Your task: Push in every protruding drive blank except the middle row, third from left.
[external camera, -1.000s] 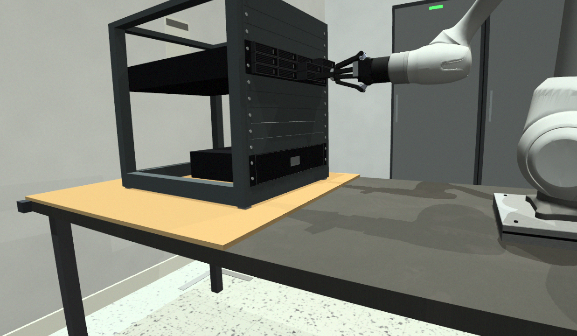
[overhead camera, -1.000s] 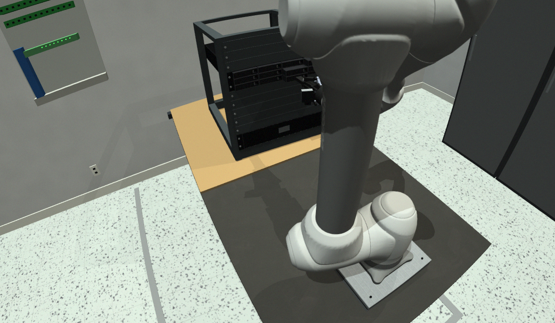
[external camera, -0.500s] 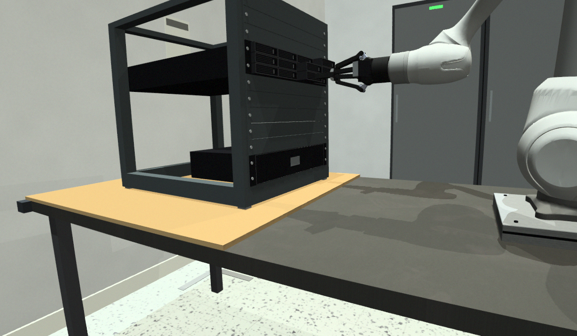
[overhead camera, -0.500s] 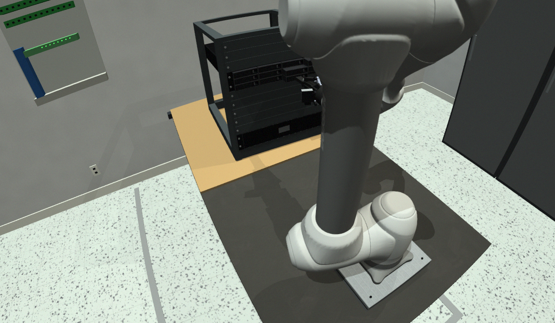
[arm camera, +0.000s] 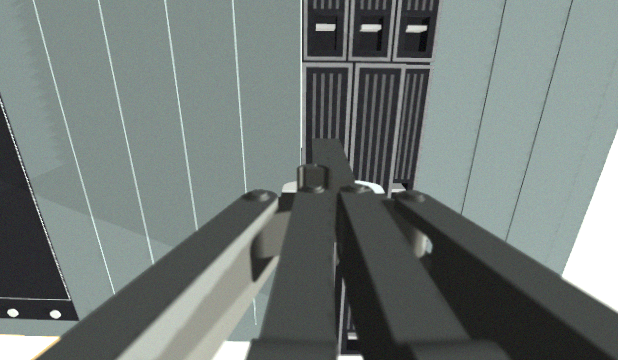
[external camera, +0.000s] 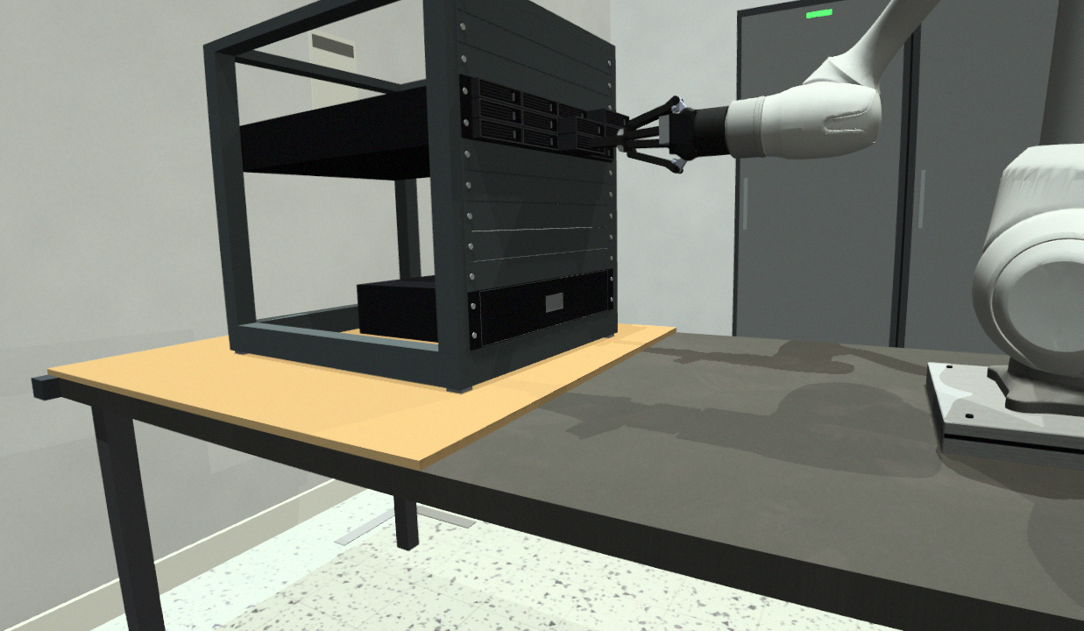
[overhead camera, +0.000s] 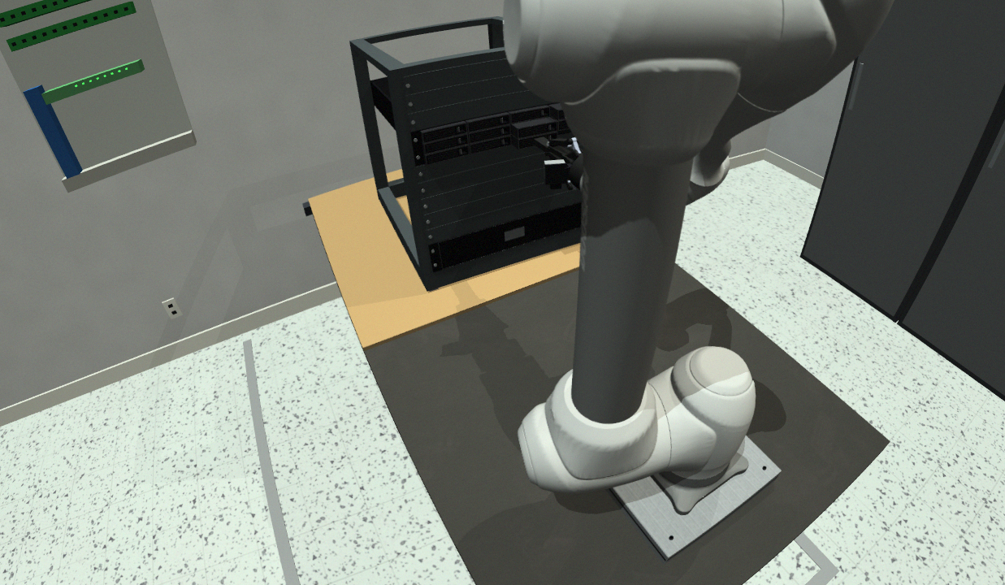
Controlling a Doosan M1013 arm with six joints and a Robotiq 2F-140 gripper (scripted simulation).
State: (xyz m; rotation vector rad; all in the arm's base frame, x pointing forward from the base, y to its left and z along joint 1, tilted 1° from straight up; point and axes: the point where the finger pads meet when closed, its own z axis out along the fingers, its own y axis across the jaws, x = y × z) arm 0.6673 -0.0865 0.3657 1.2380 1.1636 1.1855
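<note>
The dark rack (external camera: 415, 195) stands on the orange board (external camera: 357, 392). Its drive bay (overhead camera: 483, 134) holds three rows of small black blanks. At least two blanks near the right end stick out: one (overhead camera: 532, 131) in the third column and one (external camera: 608, 117) at the top right. My gripper (external camera: 622, 141) is shut and empty. It points level at the right end of the bay, with its tips at or touching the front of a blank there; I cannot tell which row. In the wrist view the closed fingers (arm camera: 329, 165) cover the nearest blanks, and vented blanks (arm camera: 376, 115) show beyond them.
The rack has blank panels below the bay and a black unit (external camera: 542, 301) at the bottom. The robot base (external camera: 1031, 392) stands on the dark mat to the right. Grey cabinet doors (external camera: 827, 195) stand behind the arm. The arm's column (overhead camera: 621, 240) hides the rack's right side in the top view.
</note>
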